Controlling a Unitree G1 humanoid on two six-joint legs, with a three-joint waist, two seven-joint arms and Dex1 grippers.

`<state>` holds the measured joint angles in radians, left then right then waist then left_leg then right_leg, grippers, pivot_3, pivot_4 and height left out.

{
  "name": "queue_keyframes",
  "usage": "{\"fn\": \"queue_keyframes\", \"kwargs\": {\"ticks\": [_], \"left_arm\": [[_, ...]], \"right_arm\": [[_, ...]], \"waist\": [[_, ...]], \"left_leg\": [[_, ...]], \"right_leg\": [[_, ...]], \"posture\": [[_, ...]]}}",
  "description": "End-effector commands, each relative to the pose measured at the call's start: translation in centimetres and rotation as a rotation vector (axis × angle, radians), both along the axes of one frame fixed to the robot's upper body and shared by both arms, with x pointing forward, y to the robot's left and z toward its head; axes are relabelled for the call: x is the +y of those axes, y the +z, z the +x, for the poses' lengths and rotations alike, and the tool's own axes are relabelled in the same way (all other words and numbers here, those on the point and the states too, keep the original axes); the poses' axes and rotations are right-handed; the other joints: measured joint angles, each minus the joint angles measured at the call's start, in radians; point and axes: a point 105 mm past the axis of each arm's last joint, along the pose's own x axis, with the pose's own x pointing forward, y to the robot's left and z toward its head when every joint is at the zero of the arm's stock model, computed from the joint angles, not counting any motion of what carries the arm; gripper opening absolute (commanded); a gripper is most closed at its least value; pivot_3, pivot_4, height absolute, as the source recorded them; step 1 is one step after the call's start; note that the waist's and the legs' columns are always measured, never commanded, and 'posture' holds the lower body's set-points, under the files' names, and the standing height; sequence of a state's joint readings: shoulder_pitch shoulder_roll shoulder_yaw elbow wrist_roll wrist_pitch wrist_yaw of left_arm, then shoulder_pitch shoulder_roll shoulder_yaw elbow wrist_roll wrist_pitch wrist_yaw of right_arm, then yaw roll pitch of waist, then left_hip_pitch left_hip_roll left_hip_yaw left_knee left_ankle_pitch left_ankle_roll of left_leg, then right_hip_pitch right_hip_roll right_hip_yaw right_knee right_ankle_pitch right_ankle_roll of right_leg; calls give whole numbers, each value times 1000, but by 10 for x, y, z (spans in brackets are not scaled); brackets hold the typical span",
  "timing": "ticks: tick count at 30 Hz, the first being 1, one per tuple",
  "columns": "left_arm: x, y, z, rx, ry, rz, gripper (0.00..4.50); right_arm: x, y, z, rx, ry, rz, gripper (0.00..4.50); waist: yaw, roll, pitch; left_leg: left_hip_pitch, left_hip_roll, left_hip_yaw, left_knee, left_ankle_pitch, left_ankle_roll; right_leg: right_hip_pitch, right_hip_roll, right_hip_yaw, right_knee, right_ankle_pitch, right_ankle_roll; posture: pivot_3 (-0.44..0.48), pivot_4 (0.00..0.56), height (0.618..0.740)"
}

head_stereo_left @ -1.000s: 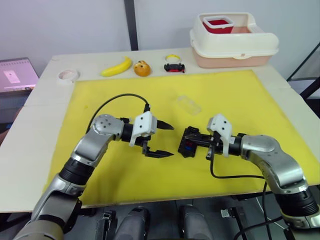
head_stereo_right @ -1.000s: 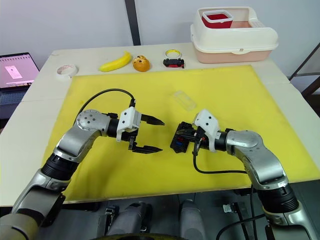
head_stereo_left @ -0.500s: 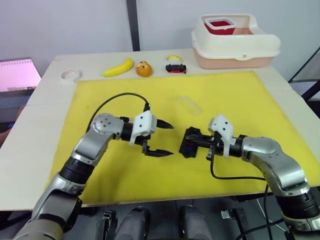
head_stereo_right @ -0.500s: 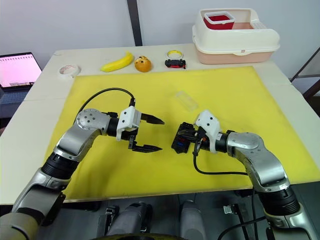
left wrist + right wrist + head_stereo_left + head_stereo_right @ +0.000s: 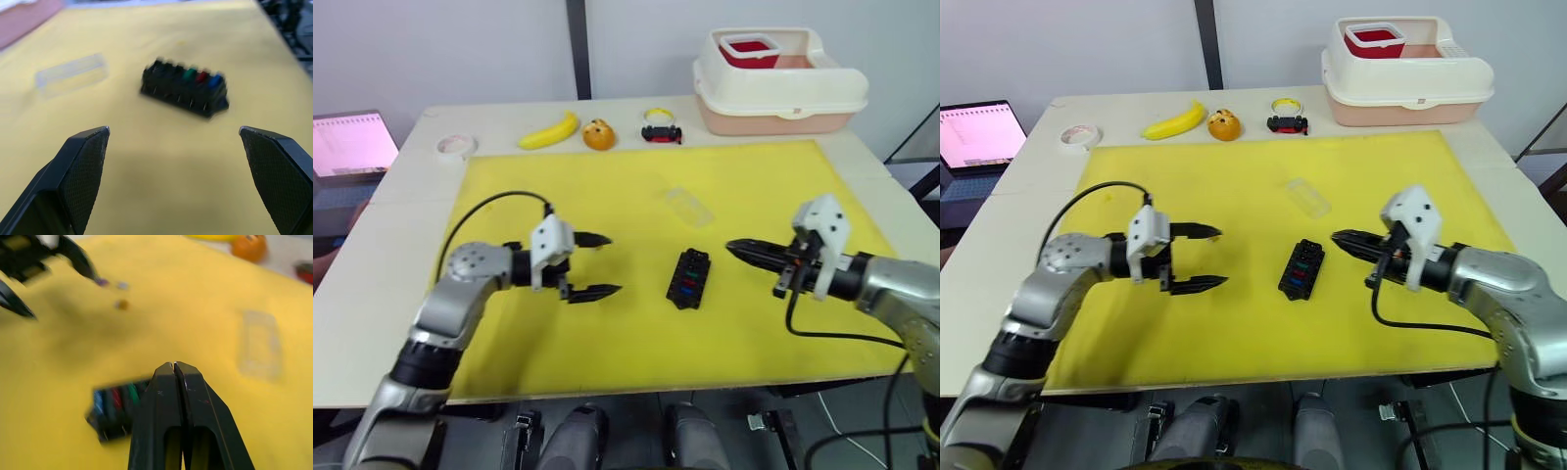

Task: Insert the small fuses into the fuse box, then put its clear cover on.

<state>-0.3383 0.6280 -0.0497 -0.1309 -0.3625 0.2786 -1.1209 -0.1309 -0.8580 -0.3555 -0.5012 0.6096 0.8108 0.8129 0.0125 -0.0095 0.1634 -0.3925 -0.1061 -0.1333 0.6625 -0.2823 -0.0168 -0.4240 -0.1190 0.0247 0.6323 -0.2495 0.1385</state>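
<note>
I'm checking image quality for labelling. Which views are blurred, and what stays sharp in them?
Left wrist view: the fuse box and clear cover are soft, the left end effector's fingers crisp. Right wrist view: the fuse box and loose small fuses smear, the fingers sharp. Both eye views are clear.

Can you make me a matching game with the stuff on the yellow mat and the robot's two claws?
Things:
1. fuse box
2. clear cover
3. left gripper
4. right gripper

States:
A. fingers spread wide open
B. see-through, lying apart from the black block
C. fingers pressed shut, holding nothing
D. black, with green, red and blue pieces in its slots

Pairs: 1-D, 2-B, 3-A, 4-C
</note>
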Motion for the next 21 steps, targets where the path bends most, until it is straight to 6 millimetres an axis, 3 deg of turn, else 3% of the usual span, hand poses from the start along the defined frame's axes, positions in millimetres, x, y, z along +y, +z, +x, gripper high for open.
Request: {"fn": "queue_keyframes", "kwargs": {"ticks": [1, 4, 8, 12, 15, 17, 21], "left_arm": [[38, 8, -3, 28, 148, -31, 4500], [84, 2, -12, 149, 329, -64, 4500], [136, -5, -38, 304, 526, -117, 4500], [161, -6, -55, 392, 631, -163, 4500], [163, -1, -54, 410, 663, -205, 4500], [159, 6, -44, 461, 664, -273, 4500], [143, 10, -22, 641, 607, -331, 4500]], "right_arm": [[-37, 14, -2, -42, -117, -36, 898], [-65, 15, -8, -28, -194, -58, 2382], [-82, 15, -18, -5, -225, -90, 4470], [-84, 14, -20, 4, -218, -94, 4470], [-78, 12, -17, 6, -193, -95, 4470], [-62, 13, -13, 2, -137, -84, 4470], [-9, 19, -13, 7, 76, -42, 4470]], "waist": [[0, 0, 0], [-1, 0, 0], [-4, 1, 0], [1, 1, 0], [5, 1, 0], [3, 1, 0], [-3, 1, 0]], "left_leg": [[0, 0, 0, 0, 0, 0], [0, 0, 0, 0, -3, 5], [0, 1, 0, 0, -4, 7], [1, 1, 1, 0, -5, 8], [1, 1, 0, 0, -5, 8], [1, 1, 0, 0, -5, 8], [1, 1, -1, 0, -5, 7]], "right_leg": [[0, 0, 0, 0, 0, 0], [0, 0, 0, 0, 0, 0], [0, 0, 0, 0, 0, 0], [1, 0, 0, 0, 0, 0], [3, 0, -1, -1, 0, 0], [4, -1, -1, -1, 0, 0], [2, 0, -2, 0, 0, 0]], "posture": [[0, 150, 740], [0, 150, 740], [0, 150, 740], [0, 150, 740], [0, 150, 740], [0, 150, 740], [0, 150, 740]]}}
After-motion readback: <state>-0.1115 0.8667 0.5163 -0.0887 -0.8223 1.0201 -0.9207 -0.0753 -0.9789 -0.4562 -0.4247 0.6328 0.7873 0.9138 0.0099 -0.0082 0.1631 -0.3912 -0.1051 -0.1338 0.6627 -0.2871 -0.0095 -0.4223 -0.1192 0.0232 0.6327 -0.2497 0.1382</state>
